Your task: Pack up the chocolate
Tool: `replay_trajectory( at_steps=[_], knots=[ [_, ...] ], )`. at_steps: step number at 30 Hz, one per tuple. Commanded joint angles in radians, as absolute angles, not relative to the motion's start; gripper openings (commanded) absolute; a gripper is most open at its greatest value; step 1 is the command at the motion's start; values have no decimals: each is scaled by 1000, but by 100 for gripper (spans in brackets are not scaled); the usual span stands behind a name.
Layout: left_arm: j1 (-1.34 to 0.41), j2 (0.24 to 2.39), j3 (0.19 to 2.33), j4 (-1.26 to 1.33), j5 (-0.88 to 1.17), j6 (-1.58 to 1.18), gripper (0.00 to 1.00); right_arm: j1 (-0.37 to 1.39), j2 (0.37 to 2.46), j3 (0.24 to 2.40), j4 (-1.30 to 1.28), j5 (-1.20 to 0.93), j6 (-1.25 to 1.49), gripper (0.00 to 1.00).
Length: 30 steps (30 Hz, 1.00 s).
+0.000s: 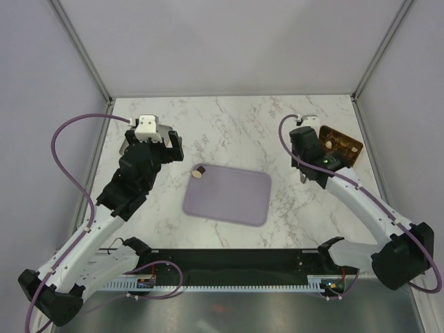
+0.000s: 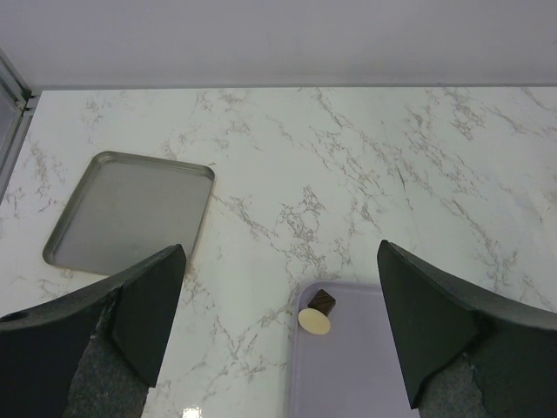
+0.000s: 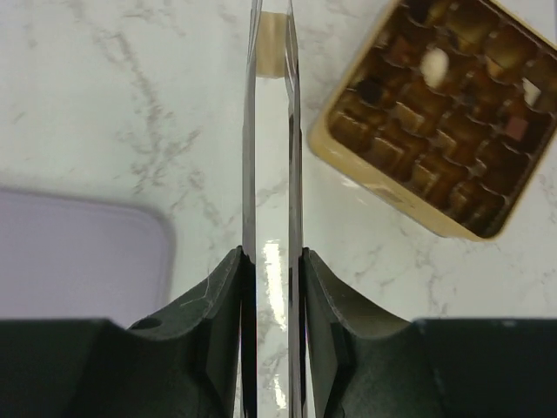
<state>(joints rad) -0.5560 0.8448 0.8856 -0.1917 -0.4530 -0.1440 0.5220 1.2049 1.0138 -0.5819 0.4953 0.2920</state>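
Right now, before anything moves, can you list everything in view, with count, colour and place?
table: one, white marble, under everything.
lilac tray: one, lilac, middle of the table.
chocolates: three outside the box, one dark brown and one cream in the far left corner of the lilac tray, one tan between the tips of the tongs.
grey tray: one, grey metal, far left.
box: one, gold, far right, some pieces inside, number unclear.
tongs: one pair, metal, in the right gripper.
left gripper: one, black, open, far left.
right gripper: one, black, shut on the tongs, beside the box.
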Motion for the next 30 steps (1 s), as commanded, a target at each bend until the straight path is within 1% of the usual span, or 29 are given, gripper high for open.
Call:
replay_trajectory(
  at_steps=[1,2,5,8,15,30],
  knots=[
    [-554,842,905,-172,-465,-115,100,390,1190,1068,-661,502,331,38],
    [-554,841,904,-173,-466,-115,100,329,1192,1069,-669,483,334,38],
    [-554,842,904,-172,-465,-117,100,238,1192,1074,-676,459,333,38],
    [-554,845,905,-172,-463,-117,100,192,1200,1068,-675,465,348,39],
    [-554,847,905,-170,-463,-115,100,156,1239,1046,-641,449,364,39],
    [-554,847,905,-172,-465,-115,100,123,1266,1000,-601,445,367,43]
  ],
)
